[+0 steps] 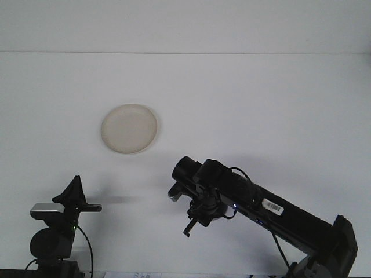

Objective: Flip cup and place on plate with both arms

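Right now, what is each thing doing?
plate: empty, flat on the table, nothing touching it.
right arm: stretched low toward the middle of the table.
cup: barely visible at the right arm's tip; upright or flipped, cannot tell.
left arm: parked at the near left.

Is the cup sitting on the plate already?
No, the plate lies bare on the table's left side, with nothing on it, while the right arm reaches across the table well below and right of it.

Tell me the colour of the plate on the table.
Cream, off-white; the plate shows in the front view.
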